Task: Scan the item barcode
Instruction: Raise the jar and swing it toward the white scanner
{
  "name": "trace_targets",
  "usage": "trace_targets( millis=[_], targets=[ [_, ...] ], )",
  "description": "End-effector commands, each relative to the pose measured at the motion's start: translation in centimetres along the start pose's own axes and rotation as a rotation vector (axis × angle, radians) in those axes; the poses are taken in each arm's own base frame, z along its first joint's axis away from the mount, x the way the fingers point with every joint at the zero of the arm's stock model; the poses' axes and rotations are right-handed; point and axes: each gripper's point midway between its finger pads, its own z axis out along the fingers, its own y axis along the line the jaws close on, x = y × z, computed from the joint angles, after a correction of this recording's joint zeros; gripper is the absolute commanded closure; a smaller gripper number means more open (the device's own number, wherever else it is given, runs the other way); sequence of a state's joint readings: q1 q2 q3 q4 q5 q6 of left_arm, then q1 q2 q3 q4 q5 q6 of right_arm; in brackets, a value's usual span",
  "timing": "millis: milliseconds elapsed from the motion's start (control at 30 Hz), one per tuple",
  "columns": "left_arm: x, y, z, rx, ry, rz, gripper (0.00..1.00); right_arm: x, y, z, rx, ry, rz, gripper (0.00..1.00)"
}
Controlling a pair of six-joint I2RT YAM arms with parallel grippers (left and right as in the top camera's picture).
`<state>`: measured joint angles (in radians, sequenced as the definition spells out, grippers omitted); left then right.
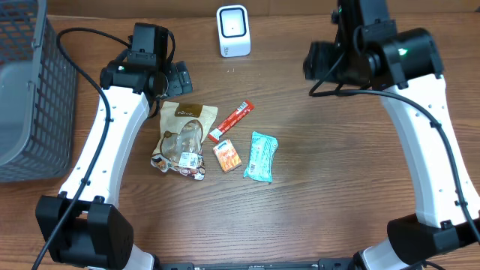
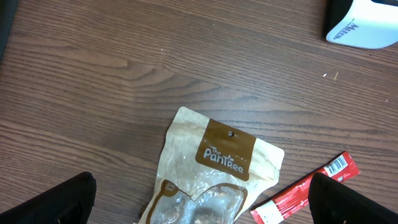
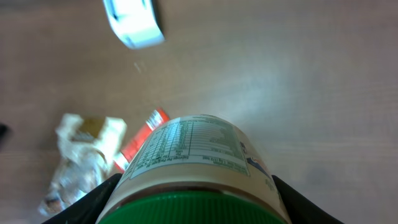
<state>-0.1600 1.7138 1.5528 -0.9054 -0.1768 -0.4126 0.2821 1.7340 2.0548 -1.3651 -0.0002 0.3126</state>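
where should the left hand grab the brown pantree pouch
Probably grip the pouch by its flat brown-label end, coming straight down with the open left hand. It lies flat on the table; the other end is crumpled, and the red stick crowds one side.

There are two robot arms, one left arm [image 1: 112, 142] and one right arm [image 1: 427, 150], one wooden table [image 1: 337, 202], one white scanner [image 1: 233, 31] and one grey wire basket [image 1: 30, 97]. The loose packets number four, one of each kind: one tan pouch [image 1: 182, 139], one red stick pack [image 1: 231, 121], one small orange packet [image 1: 226, 156] and one teal wrapped bar [image 1: 261, 157]. One jar [image 3: 194, 162] with a single green lid brings the grocery items to five.
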Motion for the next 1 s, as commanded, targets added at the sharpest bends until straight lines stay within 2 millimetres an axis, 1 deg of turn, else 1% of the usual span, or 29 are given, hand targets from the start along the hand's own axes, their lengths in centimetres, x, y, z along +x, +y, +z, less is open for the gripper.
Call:
trace_targets(
  millis=[0,233,333,367,433,500,533,600,633,733,867,967],
  targets=[
    [-0.5,-0.1,-0.4,0.001,-0.016,-0.008,0.0,-1.9,1.6,1.2,-0.064,-0.038,-0.057,0.8],
    [-0.5,-0.1,-0.4,0.001,-0.016,-0.007,0.0,-5.8,3.9,7.0,-0.114,-0.131,-0.077,0.8],
    [-0.5,-0.1,-0.4,0.001,-0.016,-0.008,0.0,-7.8,5.2,10.0,-0.144,-0.192,-0.088,0.8],
    [-0.5,-0.1,-0.4,0.001,-0.016,-0.008,0.0,-8.2,5.6,11.0,-0.15,-0.204,-0.091,0.8],
    [-0.5,-0.1,-0.4,0.001,-0.016,-0.008,0.0,-8.1,5.7,12.7,-0.149,-0.195,-0.091,0.8],
    [-0.5,-0.1,-0.4,0.001,-0.016,-0.008,0.0,-7.7,5.5,14.0,-0.14,-0.172,-0.082,0.82],
    [-0.5,-0.1,-0.4,0.001,-0.016,-0.008,0.0,-7.0,5.3,14.4,-0.136,-0.141,-0.081,0.85],
    [-0.5,-0.1,-0.4,0.001,-0.016,-0.008,0.0,-5.9,5.1,14.3,-0.148,-0.089,-0.077,0.87],
    [-0.5,-0.1,-0.4,0.001,-0.016,-0.008,0.0,-5.4,5.0,14.0,-0.159,-0.061,-0.072,0.87],
    [-0.5,-0.1,-0.4,0.001,-0.016,-0.008,0.0,-2.9,4.4,12.8,-0.217,0.069,0.002,0.93],
    [-0.5,-0.1,-0.4,0.001,-0.016,-0.008,0.0,1.3,4.3,10.8,-0.368,0.315,0.113,0.92],
    [-0.5,-0.1,-0.4,0.001,-0.016,-0.008,0.0,3.6,3.4,9.6,-0.383,0.448,0.188,0.93]
  ],
)
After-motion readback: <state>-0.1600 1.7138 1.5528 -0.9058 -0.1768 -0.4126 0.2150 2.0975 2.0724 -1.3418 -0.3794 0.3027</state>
